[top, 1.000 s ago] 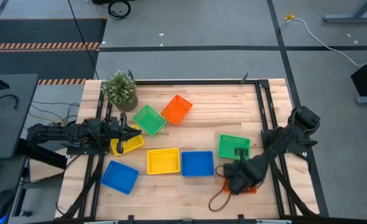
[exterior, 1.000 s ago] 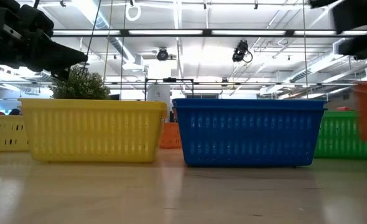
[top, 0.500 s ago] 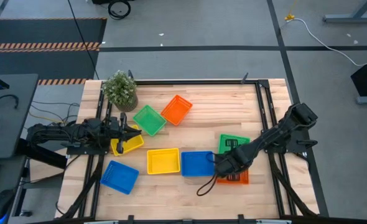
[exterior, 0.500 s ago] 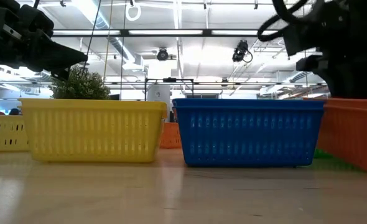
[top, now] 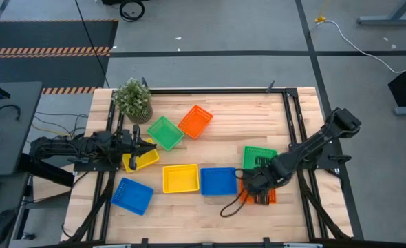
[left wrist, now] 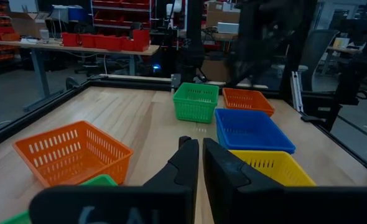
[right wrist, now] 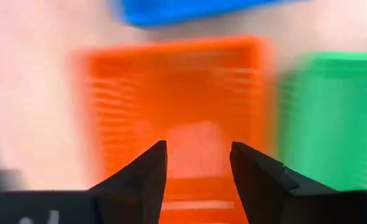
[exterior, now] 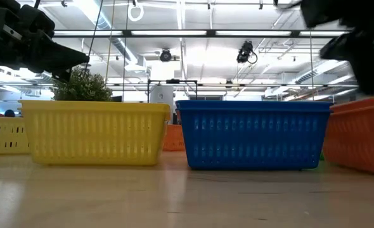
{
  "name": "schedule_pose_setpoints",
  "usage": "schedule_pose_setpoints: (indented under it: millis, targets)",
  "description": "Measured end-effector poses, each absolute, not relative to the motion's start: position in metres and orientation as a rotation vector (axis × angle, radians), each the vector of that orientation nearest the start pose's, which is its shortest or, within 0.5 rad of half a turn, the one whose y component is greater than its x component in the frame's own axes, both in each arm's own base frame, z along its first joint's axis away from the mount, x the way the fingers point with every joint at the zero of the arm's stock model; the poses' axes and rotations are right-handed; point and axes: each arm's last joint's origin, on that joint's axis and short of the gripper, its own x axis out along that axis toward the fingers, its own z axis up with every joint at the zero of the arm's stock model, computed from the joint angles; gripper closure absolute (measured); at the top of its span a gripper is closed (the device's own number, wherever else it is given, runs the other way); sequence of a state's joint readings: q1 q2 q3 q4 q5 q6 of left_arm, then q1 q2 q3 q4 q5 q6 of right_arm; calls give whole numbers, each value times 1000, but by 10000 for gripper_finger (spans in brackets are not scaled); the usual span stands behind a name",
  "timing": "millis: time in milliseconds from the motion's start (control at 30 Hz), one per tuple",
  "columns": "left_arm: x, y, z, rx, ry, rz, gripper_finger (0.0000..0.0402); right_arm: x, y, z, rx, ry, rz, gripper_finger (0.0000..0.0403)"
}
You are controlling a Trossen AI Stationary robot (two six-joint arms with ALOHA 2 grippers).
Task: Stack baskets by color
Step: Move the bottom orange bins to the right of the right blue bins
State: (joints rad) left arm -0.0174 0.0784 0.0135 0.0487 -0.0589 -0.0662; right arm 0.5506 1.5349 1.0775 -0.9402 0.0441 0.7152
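An orange basket [top: 266, 198] stands on its base on the table, just right of a blue basket [top: 218, 181] and near a green basket [top: 259, 160]. My right gripper [right wrist: 197, 155] hangs open above it, pointing down, and its fingers are clear of the orange basket [right wrist: 177, 81]. In the low view the orange basket [exterior: 358, 133] sits at the right edge, next to the blue one [exterior: 253, 134]. My left gripper [left wrist: 199, 152] waits shut and level at the table's left, over a yellow basket [top: 140, 160].
Further baskets lie about: yellow [top: 180, 178], blue [top: 132, 195], green [top: 165, 132] and orange [top: 195, 121]. A small potted plant [top: 133, 100] stands at the far left. Bare wood lies toward the far right. A dark cable loops near the front edge [top: 232, 205].
My right gripper carried the orange basket toward the table's left and set it down beside the blue basket. It then opened, let go and rose a little. The basket went from lifted clear to standing on the table.
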Motion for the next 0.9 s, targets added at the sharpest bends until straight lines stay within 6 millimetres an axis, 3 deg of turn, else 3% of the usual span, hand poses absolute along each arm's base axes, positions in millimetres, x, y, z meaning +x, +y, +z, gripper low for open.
schedule_pose_setpoints:
  millis: [200, 300, 400, 500, 633, 900]
  targets:
    - [102, 0, 167, -66, 15, 42, 373, 240, 193, 228, 435, 1149, 98, 248]
    - [102, 0, 167, -66, 15, 42, 369, 239, 217, 210, 458, 1174, 125, 281]
    - [102, 0, 167, -66, 14, 42, 366, 235, 228, 187, 403, 1256, 95, 320]
    - [102, 0, 167, -66, 14, 42, 367, 233, 228, 172, 343, 1304, 33, 358]
    - [102, 0, 167, -66, 14, 42, 372, 232, 219, 167, 275, 1324, -68, 396]
    - [102, 0, 167, -66, 15, 42, 366, 226, 205, 174, 206, 1294, -214, 387]
